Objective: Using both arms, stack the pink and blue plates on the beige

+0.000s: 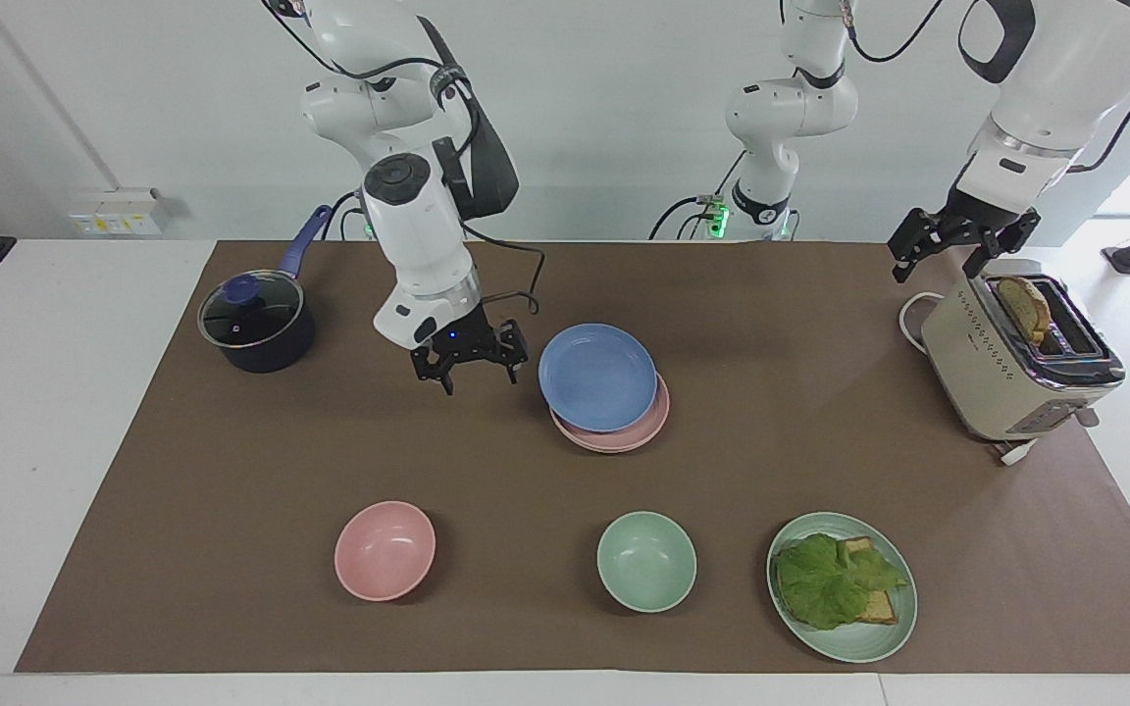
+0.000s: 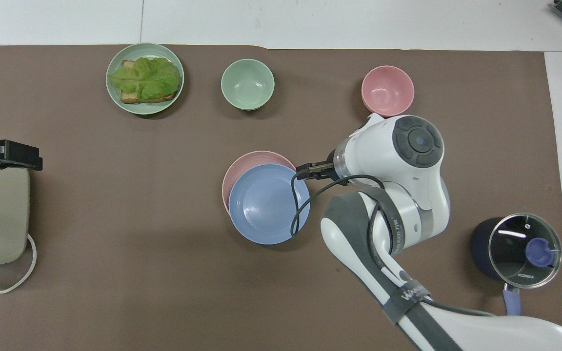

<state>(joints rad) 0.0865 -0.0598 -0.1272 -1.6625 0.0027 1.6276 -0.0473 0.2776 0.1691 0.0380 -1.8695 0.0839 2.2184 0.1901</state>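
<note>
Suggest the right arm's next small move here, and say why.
Probably lift clear and pull back toward its base. The right gripper hangs open and empty over the mat beside the stack, touching nothing. The blue plate already lies on the pink plate, slightly off-centre; a beige plate beneath cannot be made out. The left gripper waits open above the toaster.

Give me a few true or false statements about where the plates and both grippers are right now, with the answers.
1. The blue plate lies on top of the pink plate. True.
2. The right gripper grips the blue plate's rim. False: it is open, clear of the plate, over the mat.
3. The left gripper hangs over the toaster. True.
4. The pink bowl sits on the plate stack. False: it stands alone, farther from the robots.
</note>
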